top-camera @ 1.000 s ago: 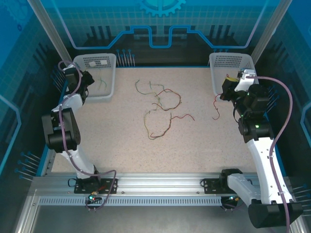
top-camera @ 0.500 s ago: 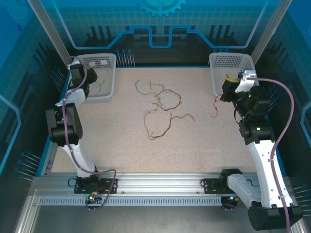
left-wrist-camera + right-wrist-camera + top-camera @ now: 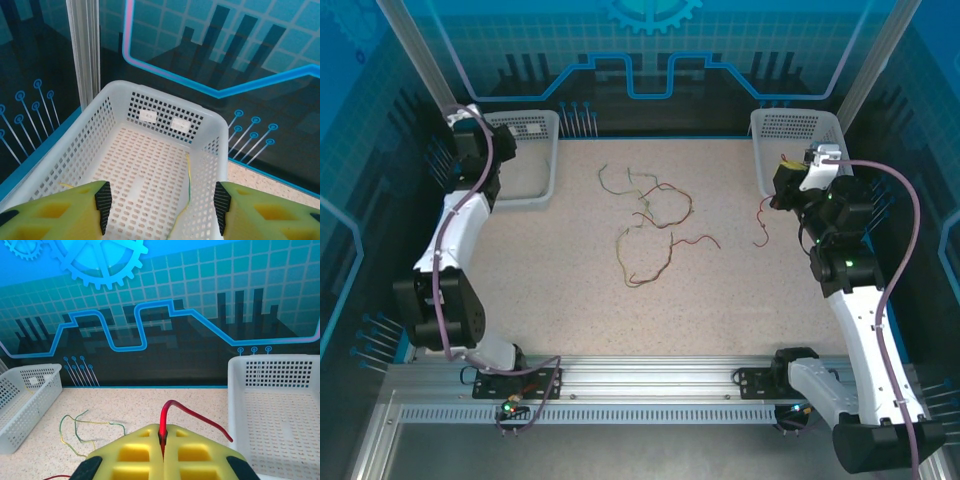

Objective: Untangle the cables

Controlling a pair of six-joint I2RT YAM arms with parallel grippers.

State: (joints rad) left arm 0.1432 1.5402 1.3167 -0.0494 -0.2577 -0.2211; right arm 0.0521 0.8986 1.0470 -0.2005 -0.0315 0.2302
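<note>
Left gripper (image 3: 478, 140), from above, hangs over the far left corner of the left basket (image 3: 542, 160). Right gripper (image 3: 778, 192) sits just beside the right basket (image 3: 762, 150), and we see a red cable (image 3: 763, 222) dangling from it to the table (image 3: 560, 300). The other cables (image 3: 645, 225) lie in a loose tangle mid-table, well apart from both arms.

On the left wrist view, we see the left gripper (image 3: 161, 207) with its fingers (image 3: 102, 205) spread wide and nothing between them. Below it lies the left basket (image 3: 165, 97), with a green cable (image 3: 188, 185) resting against its right wall.

On the right wrist view, we see the right gripper (image 3: 162, 440) clamped on the red cable (image 3: 185, 410), which arcs up and to the right. A green cable (image 3: 85, 430) lies on the table (image 3: 150, 400), between the left basket (image 3: 25, 390) and the right basket (image 3: 260, 390).
</note>
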